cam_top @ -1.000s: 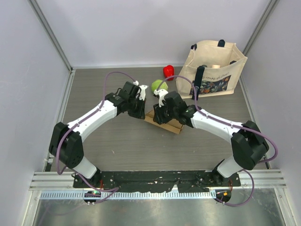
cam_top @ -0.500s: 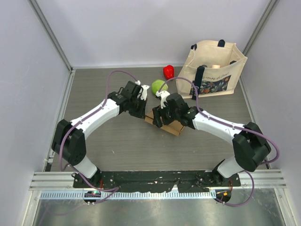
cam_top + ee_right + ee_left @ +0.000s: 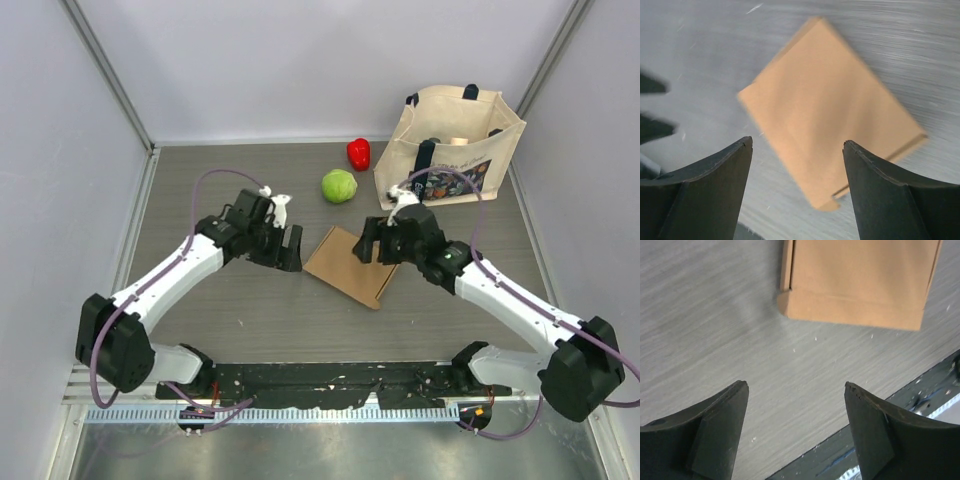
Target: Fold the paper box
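Two arms reach in from the near edge of the grey worktop (image 3: 250, 320), and the brown paper box (image 3: 350, 265) lies flat on it between them, turned diagonally to the table edges. On the left, the left end effector (image 3: 290, 250) sits just beside the box's left corner with its fingers spread and nothing between them. The left wrist view shows the same released left end effector (image 3: 796, 386), with a strip of bare worktop separating its fingertips from the near edge of the paper box (image 3: 860, 280), so the two are apart. In that view one long crease runs across the box close to its near edge, and a narrow flap edge shows on its left side. The box's top face looks smooth and closed. To its right, the right end effector (image 3: 375, 245) stands over the box's far right edge, also spread wide and gripping nothing. From the right wrist camera, the paper box (image 3: 830, 125) shows as a tilted rectangle framed between the dark fingers of the right end effector (image 3: 797, 142), with no contact visible. Beyond the box, toward the back, rests a green round object (image 3: 339, 186), then a red one (image 3: 358, 153), and farthest right a beige tote bag (image 3: 450, 150) with dark handles, well apart from the box.
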### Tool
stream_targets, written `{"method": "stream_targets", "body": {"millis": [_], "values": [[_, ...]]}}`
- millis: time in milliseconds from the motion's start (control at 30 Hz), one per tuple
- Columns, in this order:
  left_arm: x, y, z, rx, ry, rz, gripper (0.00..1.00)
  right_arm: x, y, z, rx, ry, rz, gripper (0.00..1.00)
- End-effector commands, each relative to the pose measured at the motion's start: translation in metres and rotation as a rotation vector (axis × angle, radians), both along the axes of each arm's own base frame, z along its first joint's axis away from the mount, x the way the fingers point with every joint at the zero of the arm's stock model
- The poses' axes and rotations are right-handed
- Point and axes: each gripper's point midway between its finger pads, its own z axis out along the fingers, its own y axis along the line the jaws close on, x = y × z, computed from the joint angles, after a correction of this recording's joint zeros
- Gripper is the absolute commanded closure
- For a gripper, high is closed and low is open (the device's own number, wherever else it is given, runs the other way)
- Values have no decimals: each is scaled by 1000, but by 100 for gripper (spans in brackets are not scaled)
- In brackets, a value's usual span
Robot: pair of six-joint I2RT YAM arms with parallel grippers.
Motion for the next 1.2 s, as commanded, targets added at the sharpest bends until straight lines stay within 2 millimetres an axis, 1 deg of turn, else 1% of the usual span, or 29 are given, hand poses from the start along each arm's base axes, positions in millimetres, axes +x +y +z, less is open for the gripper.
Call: {"method": "stream_targets", "body": {"millis": [0, 33, 67, 100, 133, 167, 200, 233, 267, 300, 333, 367, 400, 467, 500, 567, 600, 633, 700, 767, 800, 867, 933, 1000, 1067, 1133, 1167], "values": [[35, -12, 29, -161, -52, 71, 18, 25, -61, -37, 48, 163, -397, 24], [49, -16, 22, -174, -41, 99, 17, 27, -72, -48, 53, 190, -437, 25], [57, -20, 23, -193, -25, 136, 18, 30, -70, -48, 101, 192, -445, 30], [67, -27, 29, -213, -30, 139, 19, 32, -72, -50, 114, 189, -457, 32], [78, -31, 27, -224, -35, 147, 20, 31, -79, -60, 117, 204, -487, 34], [85, -35, 10, -208, 14, 162, 22, 31, -73, -60, 168, 220, -468, 41], [94, -42, 12, -223, 20, 156, 22, 31, -74, -63, 184, 229, -473, 44], [97, -45, 8, -228, 51, 152, 22, 28, -76, -74, 183, 250, -483, 47], [101, -49, -10, -216, 105, 149, 23, 29, -77, -76, 187, 250, -486, 47], [106, -54, -8, -230, 108, 138, 22, 28, -78, -80, 183, 255, -488, 47], [109, -56, -14, -224, 116, 137, 22, 26, -79, -85, 175, 266, -491, 47], [113, -56, -28, -209, 137, 144, 22, 26, -80, -90, 168, 276, -494, 48], [114, -57, -32, -204, 153, 148, 22, 26, -80, -93, 168, 277, -490, 48], [116, -60, -40, -205, 165, 140, 22, 27, -82, -102, 168, 280, -499, 51], [120, -60, -47, -201, 165, 143, 21, 27, -84, -105, 169, 287, -503, 53], [120, -60, -54, -187, 181, 133, 21, 27, -88, -111, 170, 292, -517, 60], [119, -60, -60, -184, 194, 133, 21, 24, -91, -118, 164, 304, -528, 65], [117, -62, -63, -192, 205, 125, 21, 24, -92, -119, 173, 309, -536, 73], [115, -63, -67, -197, 217, 119, 20, 19, -97, -127, 171, 332, -551, 78], [109, -68, -68, -226, 241, 103, 20, 15, -99, -131, 172, 346, -562, 80], [108, -71, -69, -241, 248, 98, 20, 12, -101, -134, 170, 355, -572, 83], [104, -74, -69, -263, 268, 85, 20, 8, -105, -138, 178, 373, -585, 85], [103, -73, -69, -267, 270, 86, 20, 5, -114, -144, 191, 396, -616, 86], [98, -77, -70, -291, 293, 76, 20, -1, -116, -148, 207, 426, -620, 89], [95, -80, -71, -318, 310, 78, 20, 2, -120, -148, 225, 415, -633, 90], [92, -81, -72, -332, 321, 81, 20, -2, -124, -154, 225, 433, -647, 91], [93, -82, -72, -339, 322, 86, 20, -3, -123, -154, 233, 440, -640, 91]]}}
